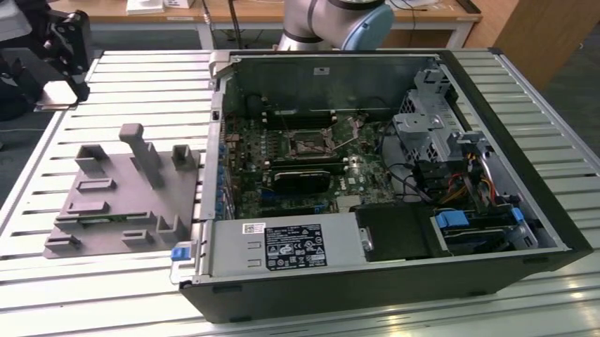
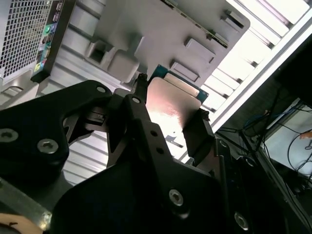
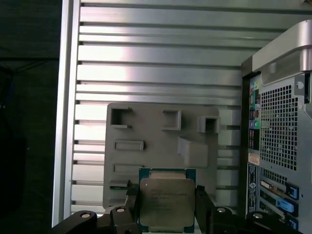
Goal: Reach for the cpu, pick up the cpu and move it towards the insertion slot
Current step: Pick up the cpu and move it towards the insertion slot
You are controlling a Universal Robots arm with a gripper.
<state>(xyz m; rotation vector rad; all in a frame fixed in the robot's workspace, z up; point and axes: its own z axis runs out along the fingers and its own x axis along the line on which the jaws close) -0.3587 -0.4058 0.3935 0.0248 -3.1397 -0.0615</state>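
The cpu [image 3: 166,197] is a flat square chip with a silvery-beige top and a greenish rim. My gripper [image 3: 166,208] is shut on it, one black finger on each of two opposite edges. The second wrist view shows the cpu [image 2: 171,103] between the same fingers [image 2: 197,134], above the grey tray. In the exterior view my gripper [image 1: 58,90] hangs at the far left, beyond the tray and well away from the open computer. The insertion slot [image 1: 308,144], a dark square socket with a silver bracket, lies on the motherboard inside the case.
A grey plastic fixture tray [image 1: 103,210] with upright blocks lies on the slatted metal table at the exterior view's left. The open computer case [image 1: 375,270] takes up the middle and right, with drive cages and cables inside. The arm's base [image 1: 338,24] stands behind the case.
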